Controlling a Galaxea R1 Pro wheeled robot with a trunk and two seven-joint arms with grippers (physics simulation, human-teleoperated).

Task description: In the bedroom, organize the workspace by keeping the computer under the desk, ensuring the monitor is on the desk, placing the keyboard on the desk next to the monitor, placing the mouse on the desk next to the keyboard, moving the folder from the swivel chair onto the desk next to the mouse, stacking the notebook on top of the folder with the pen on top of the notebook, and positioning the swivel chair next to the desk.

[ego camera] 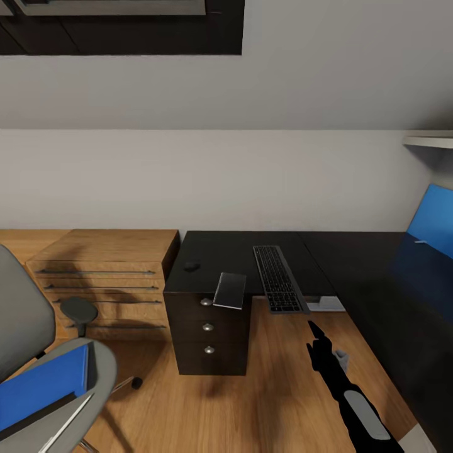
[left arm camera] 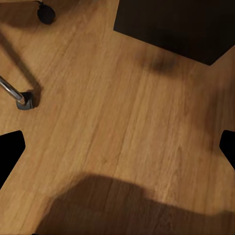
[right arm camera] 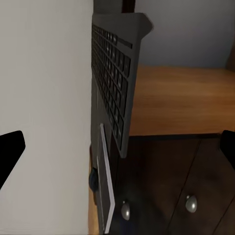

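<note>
A glossy black desk (ego camera: 352, 251) against the white wall carries the keyboard (ego camera: 278, 277) and mouse (ego camera: 191, 266), both grippers' fingers spread, empty.

I am looking at a plain pale wall (ego camera: 251, 182) rising ahead of me. Warm wooden flooring (ego camera: 277, 390) is running below, and a light wooden dresser (ego camera: 104, 277) is standing against the wall.

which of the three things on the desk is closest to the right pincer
The keyboard. Its near end hangs over the desk edge just ahead of the right pincer. The notebook sits further left, and the mouse further left still.
</note>
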